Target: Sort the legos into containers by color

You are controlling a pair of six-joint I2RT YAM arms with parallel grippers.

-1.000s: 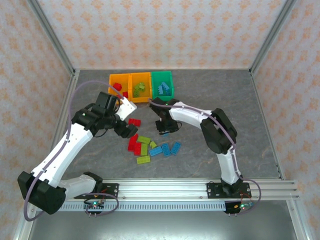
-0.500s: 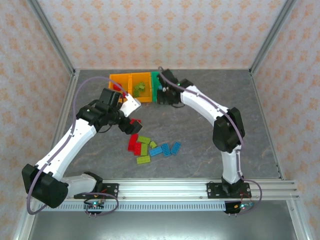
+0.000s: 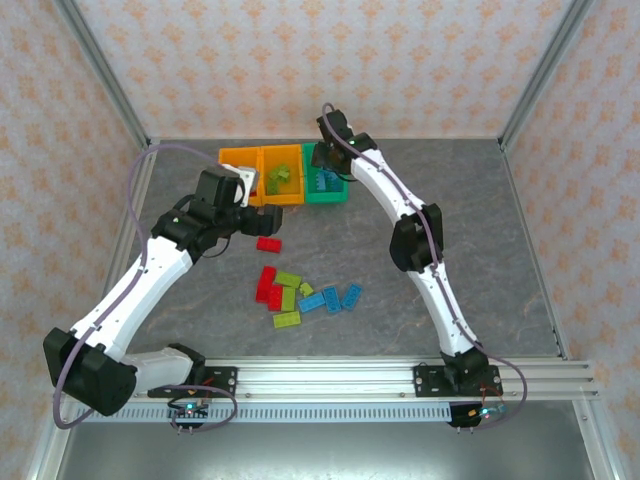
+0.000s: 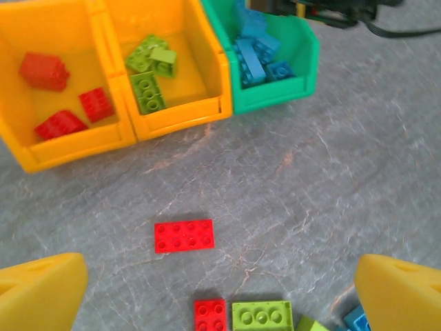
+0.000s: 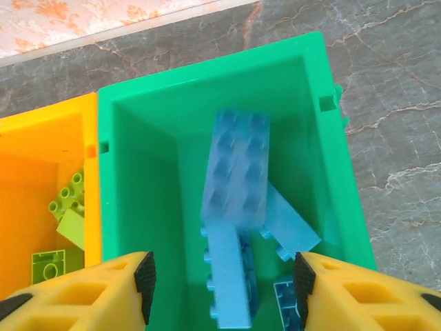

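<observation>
Red flat lego lies on the surface near the far-left orange bin of reds, close by the left end effector, fingers wide apart and empty: best centre over it, straddle its narrow sides, lift across; right end effector, apart and empty, hangs over the green bin and its blue legos.

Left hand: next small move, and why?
Likely lower the left hand onto the lone red brick: the hand is open and empty, the brick lies flat by itself, and reds sit in the leftmost bin.
</observation>
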